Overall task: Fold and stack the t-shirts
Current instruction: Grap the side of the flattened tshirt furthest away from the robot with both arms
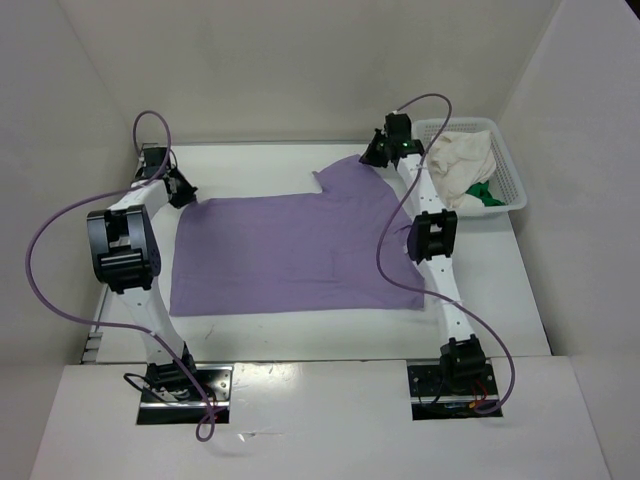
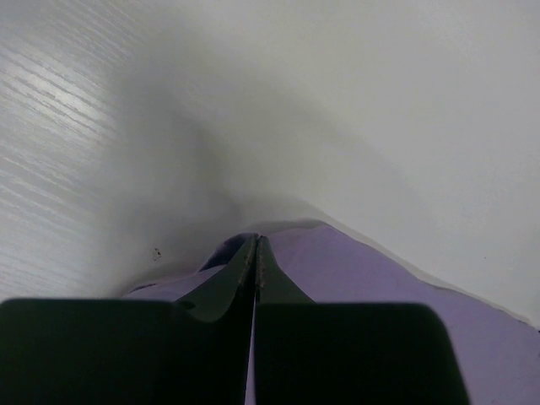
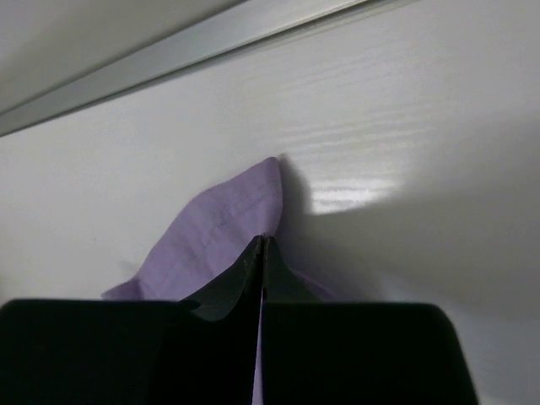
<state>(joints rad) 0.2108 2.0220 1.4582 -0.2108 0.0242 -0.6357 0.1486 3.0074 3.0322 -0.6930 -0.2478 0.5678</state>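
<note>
Starting nearest the arm bases: the lavender t-shirt [image 1: 290,250] is lying spread pretty flat on the table [image 1: 490,300], near hem running straight, so it's looking ready for a fold. At its far left corner, the left gripper [image 1: 178,190] is sitting right down on the cloth with jaws pressed together. In the wrist view purple fabric is showing on both sides of the tips, so I'm reading that as pinching the corner. At its far right corner, by the sleeve, the right gripper [image 1: 378,152] is doing the same, jaws clamped on a little peak of lavender cloth. I'm guessing both are grabbing the far edge so they can bring it toward the near hem together. Just past that far right corner, the mesh basket [image 1: 512,185] is holding the cream t-shirt [image 1: 460,158] and green t-shirt [image 1: 487,194], both crumpled, waiting their turn.
</note>
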